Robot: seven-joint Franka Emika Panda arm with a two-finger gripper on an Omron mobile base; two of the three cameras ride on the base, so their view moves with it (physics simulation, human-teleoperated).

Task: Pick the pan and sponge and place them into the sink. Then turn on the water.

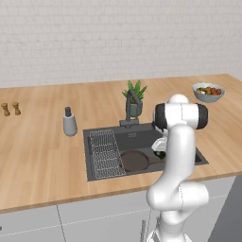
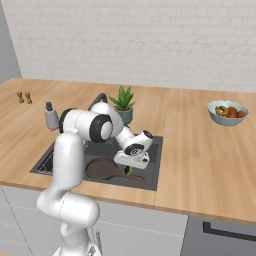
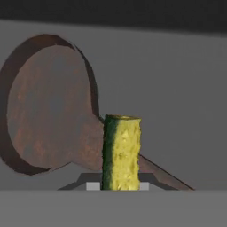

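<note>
I hold the sponge (image 3: 121, 153) clamped in the gripper (image 3: 120, 186) above the pan (image 3: 46, 104); I should lower beside the handle inside the sink (image 1: 142, 137), then let go

Brown pan (image 3: 48, 104) — yellow-green sponge (image 3: 122, 153) — dark grey sink (image 1: 142, 140).

A kitchen: a long wooden counter (image 1: 42, 156) runs under a white brick wall (image 1: 118, 38), with pale cabinet fronts (image 1: 94, 220) below. Under the arm's gripper (image 2: 128, 170) lies a dark recessed sink (image 1: 142, 137) with a wire rack (image 1: 106, 153); beyond it stands a curved faucet (image 1: 131, 106), and a bowl of food (image 2: 227, 112) sits far off to the side.
</note>
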